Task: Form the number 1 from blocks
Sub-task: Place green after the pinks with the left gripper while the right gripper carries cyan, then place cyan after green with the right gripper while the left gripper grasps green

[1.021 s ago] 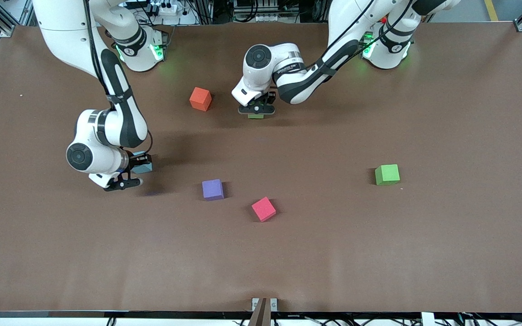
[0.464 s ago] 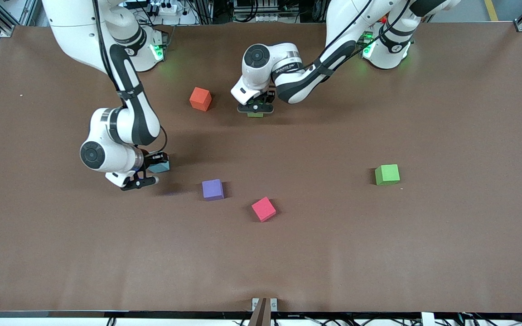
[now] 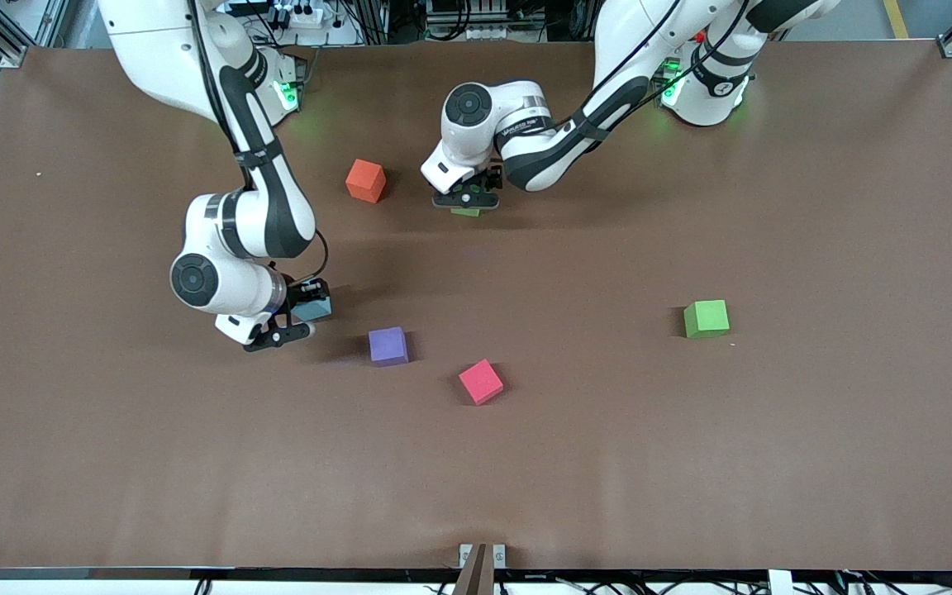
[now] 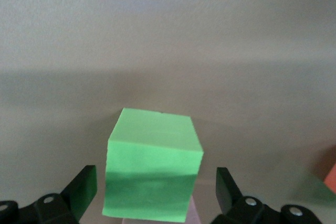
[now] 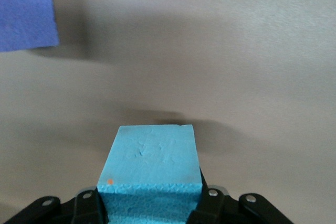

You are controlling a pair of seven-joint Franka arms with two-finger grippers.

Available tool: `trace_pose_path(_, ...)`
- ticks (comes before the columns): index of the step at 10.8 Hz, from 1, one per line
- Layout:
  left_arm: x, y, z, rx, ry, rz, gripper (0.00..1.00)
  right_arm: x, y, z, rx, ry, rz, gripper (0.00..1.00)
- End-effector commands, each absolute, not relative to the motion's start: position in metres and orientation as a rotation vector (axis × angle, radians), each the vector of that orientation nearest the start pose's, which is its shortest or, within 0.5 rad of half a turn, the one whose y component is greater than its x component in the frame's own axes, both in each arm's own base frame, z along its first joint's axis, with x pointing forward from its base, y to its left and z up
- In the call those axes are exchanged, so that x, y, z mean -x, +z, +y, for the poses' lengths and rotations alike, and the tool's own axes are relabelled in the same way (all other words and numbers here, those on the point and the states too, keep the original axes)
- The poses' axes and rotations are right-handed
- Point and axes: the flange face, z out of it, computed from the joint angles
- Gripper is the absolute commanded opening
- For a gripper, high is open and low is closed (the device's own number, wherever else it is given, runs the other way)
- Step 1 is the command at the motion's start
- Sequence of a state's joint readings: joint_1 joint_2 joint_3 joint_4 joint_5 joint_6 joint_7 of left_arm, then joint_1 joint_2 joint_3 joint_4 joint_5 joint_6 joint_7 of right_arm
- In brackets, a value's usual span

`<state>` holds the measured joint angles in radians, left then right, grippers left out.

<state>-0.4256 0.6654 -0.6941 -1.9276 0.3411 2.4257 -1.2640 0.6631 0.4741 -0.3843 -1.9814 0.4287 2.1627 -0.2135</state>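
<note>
My right gripper is shut on the sky blue block and holds it above the table, just on the right arm's side of the purple block. In the right wrist view the blue block fills the jaws and the purple block lies off to one side. My left gripper stands open around a green block, with a gap on each side. A pale pink sliver shows at that block's base. Orange block, red block and a second green block lie apart.
The brown table stretches wide toward the front camera and toward the left arm's end. Both arm bases stand along the table's edge farthest from that camera. A corner of the orange block shows in the left wrist view.
The right arm has carried the sky blue block toward the purple block, toward the left arm's end. The left gripper has stayed over its green block.
</note>
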Motion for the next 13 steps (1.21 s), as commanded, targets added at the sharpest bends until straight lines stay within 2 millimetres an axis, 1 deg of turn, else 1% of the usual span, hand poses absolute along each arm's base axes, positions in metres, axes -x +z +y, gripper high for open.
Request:
trace_pose_path(1,-0.33,0.248,-0.538,3.253,0.132,-0.081,1.0,-0.545,0.226,0.21,2.93,0.378,-0.274,0.0)
trace_pose_path(2,-0.352,0.267,-0.525,3.264,0.08,-0.123,1.0,-0.538,0.226,0.229,2.941,0.388,-0.241,0.0)
trace_pose_path(3,-0.377,0.281,-0.506,3.267,0.041,-0.194,1.0,-0.53,0.226,0.25,2.952,0.396,-0.22,0.0)
trace_pose_path(4,-0.398,0.29,-0.487,3.254,0.026,-0.262,1.0,-0.52,0.227,0.27,2.96,0.399,-0.19,0.0)
trace_pose_path(5,-0.422,0.3,-0.462,3.218,0.013,-0.316,1.0,-0.507,0.227,0.295,2.96,0.408,-0.167,0.0)
trace_pose_path(7,-0.47,0.317,-0.402,3.158,0.002,-0.288,1.0,-0.482,0.229,0.341,2.974,0.392,-0.112,0.0)
trace_pose_path(8,-0.491,0.324,-0.371,3.14,-0.003,-0.26,1.0,-0.462,0.229,0.369,2.991,0.388,-0.077,0.0)
trace_pose_path(9,-0.507,0.33,-0.343,3.115,0.001,-0.234,1.0,-0.439,0.229,0.401,3.008,0.367,-0.045,0.0)
trace_pose_path(10,-0.521,0.334,-0.317,3.093,0.016,-0.216,1.0,-0.418,0.224,0.424,3.027,0.341,-0.007,0.0)
trace_pose_path(11,-0.538,0.335,-0.283,3.074,0.024,-0.216,1.0,-0.398,0.216,0.445,3.045,0.326,0.0,0.0)
trace_pose_path(13,-0.562,0.333,-0.228,3.043,0.036,-0.228,1.0,-0.379,0.208,0.463,3.061,0.302,0.03,0.0)
